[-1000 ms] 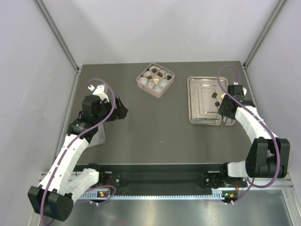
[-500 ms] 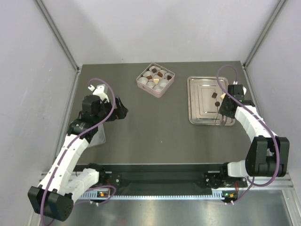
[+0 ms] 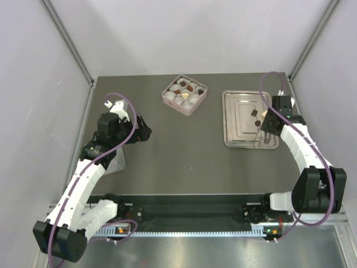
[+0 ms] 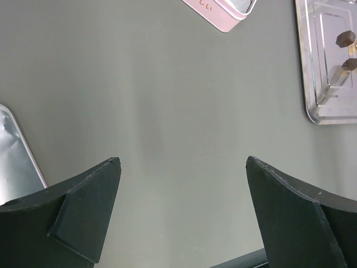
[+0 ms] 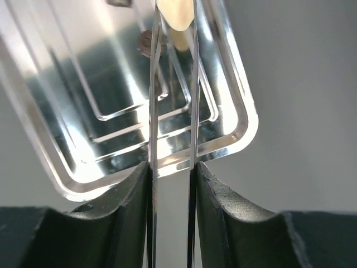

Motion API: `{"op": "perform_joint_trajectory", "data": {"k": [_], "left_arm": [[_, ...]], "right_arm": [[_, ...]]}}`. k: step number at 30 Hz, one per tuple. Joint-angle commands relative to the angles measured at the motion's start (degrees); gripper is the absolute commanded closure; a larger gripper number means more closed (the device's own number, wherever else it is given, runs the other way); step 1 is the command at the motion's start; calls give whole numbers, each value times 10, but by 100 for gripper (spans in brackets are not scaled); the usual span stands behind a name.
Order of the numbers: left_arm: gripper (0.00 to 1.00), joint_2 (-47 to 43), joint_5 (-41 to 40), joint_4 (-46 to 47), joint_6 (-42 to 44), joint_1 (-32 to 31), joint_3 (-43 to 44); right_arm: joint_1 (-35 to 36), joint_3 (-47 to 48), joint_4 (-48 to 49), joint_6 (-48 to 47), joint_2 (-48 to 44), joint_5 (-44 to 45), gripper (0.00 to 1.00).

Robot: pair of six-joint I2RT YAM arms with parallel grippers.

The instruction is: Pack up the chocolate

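Observation:
Two dark chocolate pieces point(image 3: 254, 112) point(image 3: 257, 122) lie in the metal tray point(image 3: 237, 131). My right gripper point(image 3: 268, 124) point(image 5: 171, 166) is shut on a pair of thin metal tongs point(image 5: 154, 111). A cream chocolate piece point(image 5: 174, 14) sits between the two tong blades, and both blades lie against its sides. A dark piece point(image 5: 145, 40) lies just left of the blades. The pink box point(image 3: 169, 99) holds white paper cups, several with chocolate point(image 3: 191, 87) in them. My left gripper point(image 3: 144, 129) point(image 4: 184, 162) hangs open over bare table, nothing between its fingers.
A flat silver sheet point(image 3: 115, 162) point(image 4: 17, 151) lies under the left arm at the table's left edge. The left wrist view shows the pink box corner point(image 4: 223, 11) and the tray point(image 4: 312, 106) with two dark pieces point(image 4: 346, 38). Grey walls enclose the table.
My right gripper's jaws have squeezed the tongs narrower around the cream piece, and the right wrist has shifted slightly up and right. The left arm has not moved.

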Motion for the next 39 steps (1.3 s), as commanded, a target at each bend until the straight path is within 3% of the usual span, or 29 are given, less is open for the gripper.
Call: {"op": "perform_joint_trajectory", "data": {"k": [1, 8, 12, 18, 26, 39], "left_arm": [[1, -10, 1, 28, 2, -1, 0], [1, -10, 2, 28, 1, -1, 0], [1, -11, 0, 28, 2, -1, 0], [1, -10, -5, 27, 2, -1, 1], [1, -12, -8, 27, 2, -1, 2], [1, -11, -9, 27, 2, -1, 2]], "right_arm": [[27, 39, -8, 3, -29, 2, 66], [140, 93, -11, 25, -15, 5, 66], [239, 166, 7, 33, 52, 14, 66], [322, 288, 30, 13, 167, 16, 66], [358, 402, 44, -16, 287, 0, 65], [367, 425, 77, -65, 357, 38, 64]]}}
